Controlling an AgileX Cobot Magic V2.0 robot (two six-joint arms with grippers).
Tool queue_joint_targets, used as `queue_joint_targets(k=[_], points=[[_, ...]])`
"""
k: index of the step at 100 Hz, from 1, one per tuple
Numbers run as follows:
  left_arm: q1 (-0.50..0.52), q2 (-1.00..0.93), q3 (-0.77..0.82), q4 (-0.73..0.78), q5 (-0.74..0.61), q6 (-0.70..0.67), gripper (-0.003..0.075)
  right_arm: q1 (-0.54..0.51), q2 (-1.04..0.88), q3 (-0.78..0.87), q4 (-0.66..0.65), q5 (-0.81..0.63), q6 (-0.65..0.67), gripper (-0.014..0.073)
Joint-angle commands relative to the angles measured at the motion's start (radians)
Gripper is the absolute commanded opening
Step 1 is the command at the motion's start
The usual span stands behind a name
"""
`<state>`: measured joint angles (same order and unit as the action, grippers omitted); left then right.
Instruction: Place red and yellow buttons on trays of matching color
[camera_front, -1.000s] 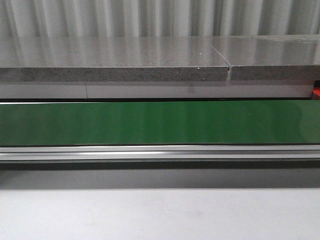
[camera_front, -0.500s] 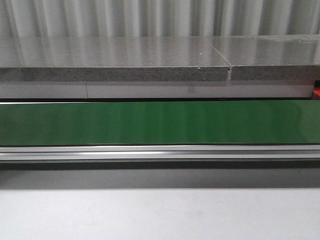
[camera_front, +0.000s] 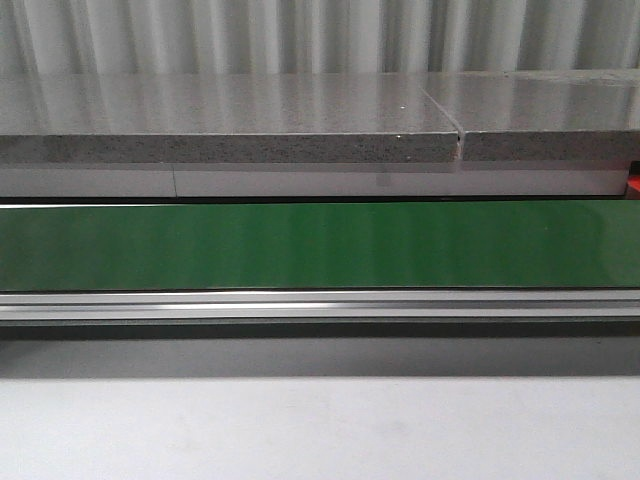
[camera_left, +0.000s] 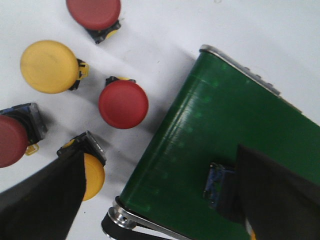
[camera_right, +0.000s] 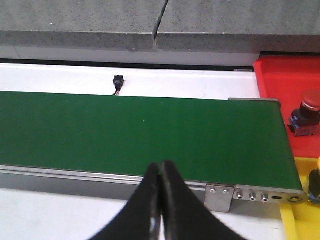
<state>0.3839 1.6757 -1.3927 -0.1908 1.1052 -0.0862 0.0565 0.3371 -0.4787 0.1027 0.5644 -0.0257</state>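
In the left wrist view several buttons lie on the white table: red ones (camera_left: 123, 104), (camera_left: 94, 12), (camera_left: 11, 141) and yellow ones (camera_left: 50, 66), (camera_left: 91, 176). One more button with a dark blue base (camera_left: 217, 181) lies on the green belt (camera_left: 210, 120), touching one finger and partly hidden by it. My left gripper (camera_left: 157, 160) is open wide over the belt's end. My right gripper (camera_right: 160, 169) is shut and empty above the belt's near rail. A red tray (camera_right: 277, 75) holds a red button (camera_right: 305, 114). A yellow tray (camera_right: 300, 222) lies nearer. Neither gripper shows in the front view.
The green conveyor belt (camera_front: 320, 245) runs across the front view, with a metal rail (camera_front: 320, 305) in front and a grey stone ledge (camera_front: 230, 125) behind. A small black part (camera_right: 118, 81) sits on the white strip behind the belt. A dark object (camera_right: 315, 186) shows at the yellow tray's edge.
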Motion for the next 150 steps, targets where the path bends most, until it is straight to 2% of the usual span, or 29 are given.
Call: queue_joint_targets(k=[1,13,44,88,104,134,141,150], points=[[0.011,-0.004,-0.03,-0.034,-0.001,-0.012,0.0551,-0.001,0.006,-0.025,-0.008,-0.071,-0.007,-0.0106],[0.011,0.041,-0.035,-0.034,0.001,-0.012,0.0524,-0.001,0.006,-0.025,-0.008,-0.071,-0.007,-0.0106],[0.011,0.132,-0.038,-0.034,-0.026,-0.05,0.0525,-0.001,0.006,-0.025,-0.008,-0.071,-0.007,-0.0106],[0.012,0.155,-0.038,-0.028,-0.134,-0.167,0.0525,-0.001,0.006,-0.025,-0.008,-0.071,-0.007,-0.0106],[0.012,0.178,-0.041,-0.028,-0.123,-0.219,0.0525,-0.001,0.006,-0.025,-0.008,-0.071,-0.007,-0.0106],[0.012,0.21,-0.041,-0.037,-0.135,-0.22,0.0524,-0.001,0.006,-0.025,-0.008,-0.071,-0.007,-0.0106],[0.012,0.21,-0.041,-0.037,-0.139,-0.22,0.0501,-0.001,0.006,-0.025,-0.008,-0.071,-0.007,-0.0106],[0.012,0.21,-0.041,-0.037,-0.139,-0.22,0.0408,-0.001,0.006,-0.025,-0.008,-0.071,-0.007,-0.0106]])
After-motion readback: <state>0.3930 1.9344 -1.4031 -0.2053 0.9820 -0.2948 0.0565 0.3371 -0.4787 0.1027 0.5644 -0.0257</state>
